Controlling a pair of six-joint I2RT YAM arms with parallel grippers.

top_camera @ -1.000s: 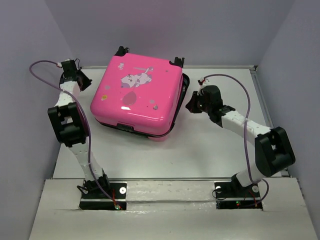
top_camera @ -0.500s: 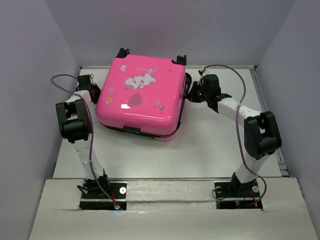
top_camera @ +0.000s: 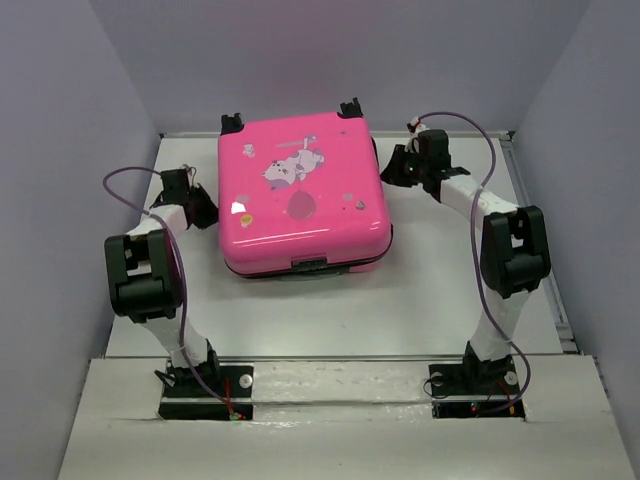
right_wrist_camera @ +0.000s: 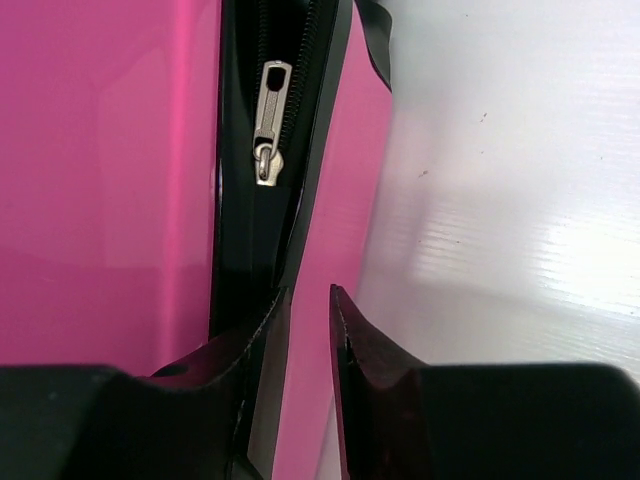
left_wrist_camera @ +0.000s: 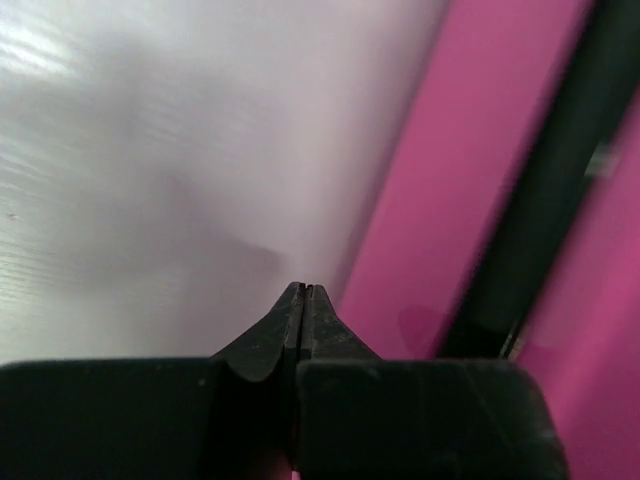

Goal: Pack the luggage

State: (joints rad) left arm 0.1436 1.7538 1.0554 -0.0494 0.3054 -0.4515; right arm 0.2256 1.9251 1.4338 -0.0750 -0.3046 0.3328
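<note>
The luggage (top_camera: pixel 300 195), a hot-pink hard-shell case with a cartoon animal print, lies flat and closed in the middle of the table, black wheels (top_camera: pixel 350 107) at its far edge. My left gripper (top_camera: pixel 207 213) is shut and empty at the case's left side; in the left wrist view its tips (left_wrist_camera: pixel 303 287) point at the table beside the pink shell (left_wrist_camera: pixel 440 200). My right gripper (top_camera: pixel 392 172) is at the case's far right side. Its jaws (right_wrist_camera: pixel 308 290) stand slightly open with nothing held, just below the metal zipper pull (right_wrist_camera: pixel 267 122) in the black zipper band.
Grey walls close the table in on the left, back and right. A raised rail (top_camera: pixel 530 215) runs along the table's right edge. White tabletop (top_camera: pixel 330 320) lies between the case and the arm bases.
The luggage has turned from skewed to square and its lid now sits flush. The left gripper slid nearer along the left side; the right gripper moved farther back and parted its jaws a little.
</note>
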